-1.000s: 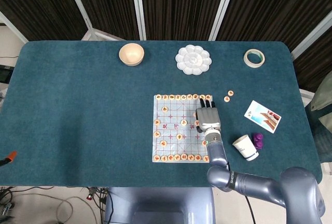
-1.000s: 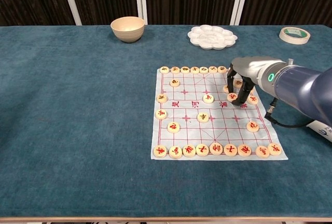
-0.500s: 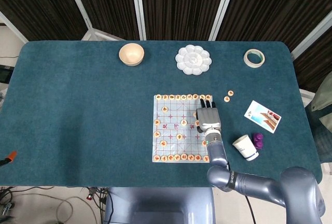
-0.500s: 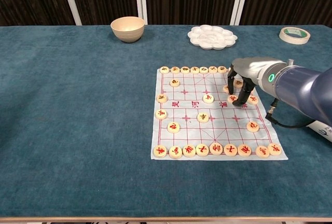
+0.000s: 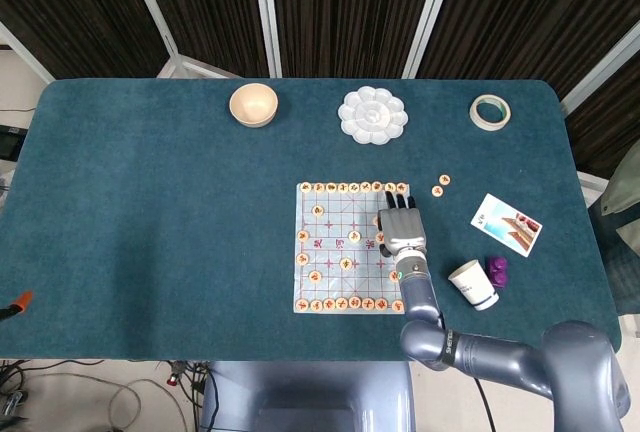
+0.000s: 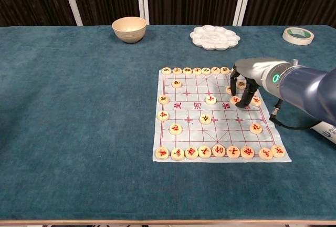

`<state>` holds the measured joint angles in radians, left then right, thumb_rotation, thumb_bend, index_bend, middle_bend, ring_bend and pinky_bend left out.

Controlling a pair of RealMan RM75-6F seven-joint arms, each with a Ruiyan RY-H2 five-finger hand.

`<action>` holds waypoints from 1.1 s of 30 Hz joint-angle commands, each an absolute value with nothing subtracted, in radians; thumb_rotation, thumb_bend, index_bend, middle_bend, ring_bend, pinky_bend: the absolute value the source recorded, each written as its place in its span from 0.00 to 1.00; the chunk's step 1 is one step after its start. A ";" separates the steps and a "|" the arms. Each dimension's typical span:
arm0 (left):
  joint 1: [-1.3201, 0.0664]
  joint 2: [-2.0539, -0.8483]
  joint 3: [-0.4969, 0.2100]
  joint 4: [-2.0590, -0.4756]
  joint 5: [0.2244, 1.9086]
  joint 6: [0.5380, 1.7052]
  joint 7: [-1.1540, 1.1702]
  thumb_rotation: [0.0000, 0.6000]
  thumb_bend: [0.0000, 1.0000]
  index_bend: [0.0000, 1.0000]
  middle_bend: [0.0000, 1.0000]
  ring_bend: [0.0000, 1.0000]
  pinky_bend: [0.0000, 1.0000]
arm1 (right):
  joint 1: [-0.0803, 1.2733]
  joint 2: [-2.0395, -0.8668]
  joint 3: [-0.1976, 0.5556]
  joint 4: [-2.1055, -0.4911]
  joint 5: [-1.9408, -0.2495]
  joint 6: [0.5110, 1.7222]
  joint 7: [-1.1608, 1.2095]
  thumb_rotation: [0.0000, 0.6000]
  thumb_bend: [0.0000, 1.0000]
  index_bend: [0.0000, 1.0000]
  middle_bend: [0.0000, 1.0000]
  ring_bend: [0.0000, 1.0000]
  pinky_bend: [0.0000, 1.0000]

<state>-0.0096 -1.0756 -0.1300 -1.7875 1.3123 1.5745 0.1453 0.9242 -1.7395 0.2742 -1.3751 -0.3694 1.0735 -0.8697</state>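
Observation:
A paper chess board (image 5: 330, 252) (image 6: 189, 132) lies right of the table's middle, with round wooden pieces in rows along its far and near edges and several scattered between. My right hand (image 5: 400, 227) (image 6: 242, 88) stands over the board's right side, fingers pointing toward the far edge and slightly down. Its fingertips (image 6: 242, 103) close around one chess piece (image 6: 235, 100) that rests on the board. More pieces lie right beside the fingers. My left hand shows in neither view.
At the back stand a beige bowl (image 5: 253, 104), a white flower-shaped palette (image 5: 372, 115) and a tape roll (image 5: 489, 111). Right of the board lie two loose pieces (image 5: 440, 185), a card (image 5: 506, 223), a tipped paper cup (image 5: 473, 284) and a purple object (image 5: 496, 270).
The piece between my right hand's fingertips has not visibly moved. The hand also stays where it was.

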 commanded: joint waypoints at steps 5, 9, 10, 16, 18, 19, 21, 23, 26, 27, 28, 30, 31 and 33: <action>-0.009 -1.076 -0.130 -1.788 1.312 1.576 0.146 1.00 0.00 0.06 0.00 0.00 0.00 | 0.921 -1.723 0.272 -1.408 -0.373 1.087 -0.871 1.00 0.38 0.45 0.00 0.00 0.09; -0.009 -1.076 -0.131 -1.787 1.311 1.577 0.145 1.00 0.00 0.06 0.00 0.00 0.00 | 0.916 -1.693 0.281 -1.461 -0.390 1.105 -0.859 1.00 0.38 0.43 0.00 0.00 0.09; -0.009 -1.077 -0.131 -1.787 1.310 1.578 0.146 1.00 0.00 0.06 0.00 0.00 0.00 | 0.913 -1.680 0.286 -1.482 -0.398 1.113 -0.854 1.00 0.38 0.43 0.00 0.00 0.09; -0.005 -1.072 -0.127 -1.792 1.320 1.583 0.142 1.00 0.00 0.06 0.00 0.00 0.00 | 0.853 -1.511 0.295 -1.717 -0.512 1.198 -0.799 1.00 0.38 0.38 0.00 0.00 0.09; -0.004 -1.070 -0.126 -1.795 1.320 1.581 0.138 1.00 0.00 0.06 0.00 0.00 0.00 | 0.802 -1.414 0.293 -1.840 -0.569 1.236 -0.753 1.00 0.38 0.34 0.00 0.00 0.09; -0.004 -1.069 -0.126 -1.796 1.321 1.581 0.136 1.00 0.00 0.06 0.00 0.00 0.00 | 0.772 -1.364 0.286 -1.899 -0.600 1.248 -0.726 1.00 0.38 0.32 0.00 0.00 0.09; -0.004 -1.069 -0.125 -1.797 1.326 1.583 0.134 1.00 0.00 0.06 0.00 0.00 0.00 | 0.696 -1.252 0.266 -2.017 -0.675 1.267 -0.646 1.00 0.38 0.27 0.00 0.00 0.09; -0.003 -1.069 -0.122 -1.799 1.331 1.583 0.131 1.00 0.00 0.06 0.00 0.00 0.00 | 0.614 -1.147 0.230 -2.096 -0.781 1.275 -0.551 1.00 0.38 0.24 0.00 0.00 0.09; -0.002 -1.067 -0.120 -1.803 1.336 1.585 0.132 1.00 0.00 0.06 0.00 0.00 0.00 | 0.479 -1.019 0.148 -2.143 -0.998 1.312 -0.395 1.00 0.38 0.21 0.00 0.00 0.09; -0.001 -1.067 -0.119 -1.804 1.338 1.586 0.132 1.00 0.00 0.06 0.00 0.00 0.00 | 0.431 -0.993 0.118 -2.142 -1.081 1.342 -0.340 1.00 0.38 0.21 0.00 0.00 0.09; -0.001 -1.067 -0.118 -1.805 1.340 1.587 0.133 1.00 0.00 0.06 0.00 0.00 0.00 | 0.388 -0.976 0.090 -2.130 -1.160 1.375 -0.289 1.00 0.38 0.21 0.00 0.00 0.09; 0.000 -1.068 -0.115 -1.808 1.344 1.586 0.138 1.00 0.00 0.06 0.00 0.00 0.00 | 0.297 -0.958 0.028 -2.084 -1.306 1.458 -0.193 1.00 0.38 0.21 0.00 0.00 0.09; 0.000 -1.068 -0.113 -1.810 1.344 1.585 0.141 1.00 0.00 0.06 0.00 0.00 0.00 | 0.257 -0.960 0.001 -2.056 -1.360 1.498 -0.154 1.00 0.38 0.21 0.00 0.00 0.09; 0.000 -1.068 -0.112 -1.813 1.343 1.585 0.146 1.00 0.00 0.06 0.00 0.00 0.00 | 0.178 -0.991 -0.040 -1.989 -1.447 1.589 -0.082 1.00 0.38 0.21 0.00 0.00 0.09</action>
